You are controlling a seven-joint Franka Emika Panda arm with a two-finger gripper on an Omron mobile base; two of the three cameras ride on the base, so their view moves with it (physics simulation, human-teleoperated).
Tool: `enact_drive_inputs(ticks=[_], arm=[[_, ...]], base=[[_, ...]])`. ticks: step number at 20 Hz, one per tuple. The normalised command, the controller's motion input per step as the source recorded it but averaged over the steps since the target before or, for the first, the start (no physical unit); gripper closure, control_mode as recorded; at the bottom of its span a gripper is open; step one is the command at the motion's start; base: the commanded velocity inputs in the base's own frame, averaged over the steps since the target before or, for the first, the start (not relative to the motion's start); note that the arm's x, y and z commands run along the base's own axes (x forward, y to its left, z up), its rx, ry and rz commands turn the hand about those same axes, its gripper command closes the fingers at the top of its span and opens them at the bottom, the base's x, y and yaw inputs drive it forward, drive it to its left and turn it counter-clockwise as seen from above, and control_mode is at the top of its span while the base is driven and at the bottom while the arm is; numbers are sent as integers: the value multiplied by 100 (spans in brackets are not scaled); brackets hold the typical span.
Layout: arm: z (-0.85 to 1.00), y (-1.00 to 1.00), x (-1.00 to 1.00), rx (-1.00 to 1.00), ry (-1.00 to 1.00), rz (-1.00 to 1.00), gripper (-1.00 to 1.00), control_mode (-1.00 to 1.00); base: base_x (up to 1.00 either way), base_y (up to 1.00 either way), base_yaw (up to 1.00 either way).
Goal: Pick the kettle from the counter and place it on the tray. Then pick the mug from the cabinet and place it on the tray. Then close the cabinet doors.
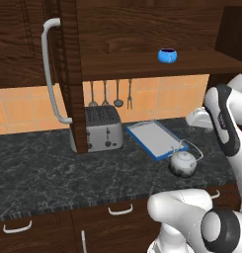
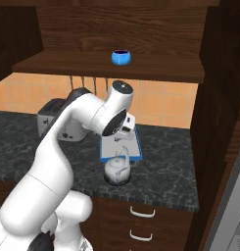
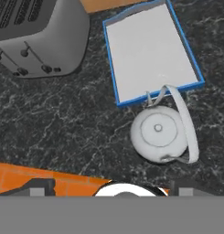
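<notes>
The silver-grey kettle point(image 1: 183, 163) point(image 2: 116, 170) stands on the dark marbled counter point(image 1: 43, 173), just off the near corner of the blue-rimmed tray point(image 1: 154, 138) point(image 2: 133, 147). From above in the hand view, the kettle point(image 3: 159, 133) touches the tray's point(image 3: 150, 50) near rim, its handle swung to the right. My gripper point(image 3: 112, 186) hangs open above the counter, fingertips wide apart, holding nothing, short of the kettle. A small blue mug point(image 1: 167, 55) point(image 2: 121, 57) sits on the cabinet shelf point(image 1: 152, 66). Both cabinet doors point(image 1: 68, 74) point(image 2: 214, 122) stand open.
A silver toaster point(image 1: 103, 128) point(image 3: 38, 36) sits left of the tray, under the open left door with its curved bar handle point(image 1: 51, 74). Utensils point(image 1: 110, 94) hang on the orange tiled wall. Drawers with small pulls point(image 2: 141, 213) run below the counter edge.
</notes>
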Motion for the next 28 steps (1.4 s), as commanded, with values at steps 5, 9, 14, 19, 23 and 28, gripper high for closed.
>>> enact_drive_inputs(ticks=[5, 9, 14, 19, 23, 28], arm=[[-56, -21, 6, 4, 21, 1, -100, -100], [-66, -29, 31, 0, 28, 9, -100, -100], [-37, -45, 21, 12, 11, 15, -100, -100], [-47, -23, 20, 15, 7, 15, -100, -100], [-42, -17, 21, 15, 6, 11, -100, -100], [-36, -8, 20, 13, 4, 8, -100, -100]], base=[[0, 0, 0], [0, 0, 0], [0, 0, 0], [0, 0, 0], [0, 0, 0], [0, 0, 0]])
